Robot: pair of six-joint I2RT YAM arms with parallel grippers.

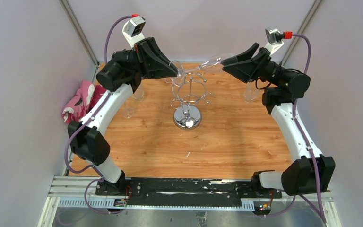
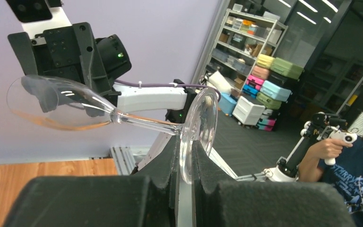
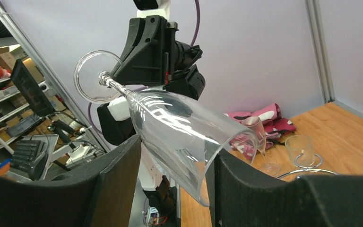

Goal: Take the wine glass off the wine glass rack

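Observation:
The clear wine glass (image 1: pixel 199 66) lies level in the air above the chrome wine glass rack (image 1: pixel 187 97), held between both arms. My left gripper (image 1: pixel 177 72) is shut on the glass's round foot (image 2: pixel 199 127); its pads (image 2: pixel 168 156) pinch the disc edge-on. The bowl (image 2: pixel 61 101) points toward my right gripper (image 1: pixel 224 61). In the right wrist view, my right gripper (image 3: pixel 175 151) is open with the bowl (image 3: pixel 179 127) between its fingers; a gap shows at the left finger (image 3: pixel 118 170). The rack's mirror base (image 1: pixel 187 117) stands on the table.
Other empty glasses stand on the wooden table at the left (image 1: pixel 128 111) and right (image 1: pixel 251 92), two of them also in the right wrist view (image 3: pixel 260 142). A pink cloth (image 1: pixel 80 99) lies at the far left. Purple walls enclose the back and sides.

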